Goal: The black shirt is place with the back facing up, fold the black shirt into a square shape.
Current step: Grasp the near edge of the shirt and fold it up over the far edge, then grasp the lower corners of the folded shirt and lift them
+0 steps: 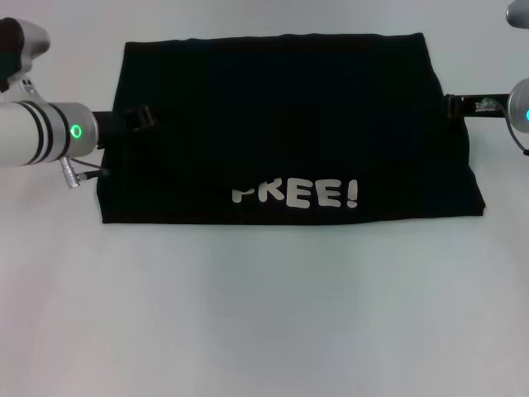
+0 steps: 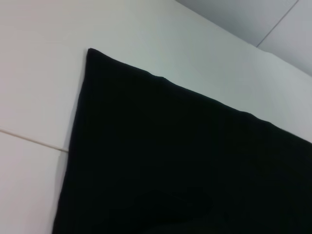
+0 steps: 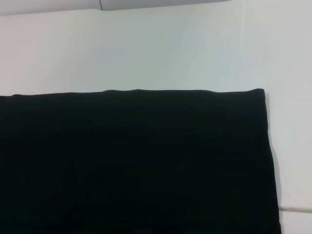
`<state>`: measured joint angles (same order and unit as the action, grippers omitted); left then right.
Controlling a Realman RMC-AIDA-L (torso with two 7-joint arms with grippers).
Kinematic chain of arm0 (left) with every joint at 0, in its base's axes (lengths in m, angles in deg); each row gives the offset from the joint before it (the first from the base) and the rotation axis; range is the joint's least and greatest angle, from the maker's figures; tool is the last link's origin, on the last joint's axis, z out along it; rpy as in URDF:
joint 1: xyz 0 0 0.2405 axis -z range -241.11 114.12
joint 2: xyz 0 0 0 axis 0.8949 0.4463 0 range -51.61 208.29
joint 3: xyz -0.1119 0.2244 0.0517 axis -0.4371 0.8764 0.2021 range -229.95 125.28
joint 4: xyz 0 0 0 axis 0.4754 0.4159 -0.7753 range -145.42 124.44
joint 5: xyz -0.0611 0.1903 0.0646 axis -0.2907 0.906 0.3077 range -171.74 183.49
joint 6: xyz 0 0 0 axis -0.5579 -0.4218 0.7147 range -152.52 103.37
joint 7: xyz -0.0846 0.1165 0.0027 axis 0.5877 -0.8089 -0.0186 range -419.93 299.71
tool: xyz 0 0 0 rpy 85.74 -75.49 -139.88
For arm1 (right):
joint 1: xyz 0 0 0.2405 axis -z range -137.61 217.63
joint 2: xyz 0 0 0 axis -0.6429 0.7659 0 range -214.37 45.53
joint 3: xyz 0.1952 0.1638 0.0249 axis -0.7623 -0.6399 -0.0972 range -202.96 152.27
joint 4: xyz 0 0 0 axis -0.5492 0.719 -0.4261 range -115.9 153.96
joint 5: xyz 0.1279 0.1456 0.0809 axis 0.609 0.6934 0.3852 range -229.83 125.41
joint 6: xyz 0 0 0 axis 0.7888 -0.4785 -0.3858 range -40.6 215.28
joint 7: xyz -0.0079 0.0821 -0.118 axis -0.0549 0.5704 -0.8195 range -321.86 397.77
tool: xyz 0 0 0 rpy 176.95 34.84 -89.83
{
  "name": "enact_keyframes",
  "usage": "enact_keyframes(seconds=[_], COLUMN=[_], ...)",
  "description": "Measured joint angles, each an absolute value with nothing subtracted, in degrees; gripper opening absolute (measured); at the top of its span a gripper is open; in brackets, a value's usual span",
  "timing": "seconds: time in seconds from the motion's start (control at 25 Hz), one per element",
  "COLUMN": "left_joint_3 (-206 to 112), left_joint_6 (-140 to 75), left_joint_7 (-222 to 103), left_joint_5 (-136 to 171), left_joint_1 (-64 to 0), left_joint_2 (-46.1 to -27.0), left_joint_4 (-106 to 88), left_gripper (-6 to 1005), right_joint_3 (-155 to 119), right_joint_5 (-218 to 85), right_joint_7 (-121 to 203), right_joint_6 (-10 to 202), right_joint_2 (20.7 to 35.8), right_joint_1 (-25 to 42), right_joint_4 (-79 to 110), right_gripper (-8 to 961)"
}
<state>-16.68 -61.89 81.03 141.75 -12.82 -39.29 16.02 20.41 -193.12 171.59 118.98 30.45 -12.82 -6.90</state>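
Note:
The black shirt (image 1: 285,124) lies on the white table as a wide folded rectangle, and white letters "FREE!" (image 1: 296,195) show near its front edge. My left gripper (image 1: 142,118) reaches in from the left, low over the shirt's left edge. At the shirt's right edge is my right gripper (image 1: 455,106), closed on the fabric. The left wrist view shows a corner of the black shirt (image 2: 170,161) flat on the table. The right wrist view shows another corner of the black shirt (image 3: 136,161), also flat.
The white table (image 1: 264,314) stretches bare in front of the shirt. A thin seam line (image 2: 29,139) crosses the tabletop beside the shirt's edge. A silver connector with a cable (image 1: 76,176) hangs under my left wrist.

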Motion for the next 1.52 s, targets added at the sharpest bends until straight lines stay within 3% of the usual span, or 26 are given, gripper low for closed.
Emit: enact_keyframes(seconds=[0.28,0.52,0.6,0.72,0.8,1.04,1.32,1.52], left_joint_3=[-14.8,-15.3,-15.3,-15.5,-16.2,-19.4,-21.8,-20.3], left_joint_6=[-62.8,-70.3,-73.4,-82.3,-86.7,-98.4,-98.0,-93.6], left_joint_7=[79.2,79.8,79.8,80.0,80.3,80.6,77.9,77.0], left_joint_5=[141.6,139.2,137.1,133.7,132.9,135.2,139.6,140.8], left_joint_1=[-12.7,-15.3,-16.6,-18.8,-19.7,-23.3,-26.1,-25.5], left_joint_2=[-39.52,-39.62,-39.43,-37.39,-35.82,-32.54,-32.88,-33.44], left_joint_4=[16.1,21.3,23.2,25.1,24.8,24.8,25.7,25.0], left_gripper=[190,219,272,416,499,785,749,724], right_joint_3=[20.2,19.6,19.4,19.0,18.4,17.3,17.2,17.1], right_joint_5=[-193.3,-193.0,-193.0,-192.9,-192.4,-192.1,-192.0,-191.9], right_joint_7=[172.8,176.9,176.8,177.2,177.9,180.7,185.4,186.5], right_joint_6=[122.9,124.6,126.8,131.3,133.0,139.6,148.5,149.6], right_joint_2=[29.39,29.6,29.44,29.11,28.97,27.31,24.57,24.17], right_joint_1=[-12.7,-11.1,-10.9,-10.7,-10.5,-10.3,-11.1,-10.9], right_joint_4=[-7.6,-11.5,-12.5,-14.1,-15.2,-17.2,-17.9,-18.7], right_gripper=[217,226,327,478,695,815,925,943])
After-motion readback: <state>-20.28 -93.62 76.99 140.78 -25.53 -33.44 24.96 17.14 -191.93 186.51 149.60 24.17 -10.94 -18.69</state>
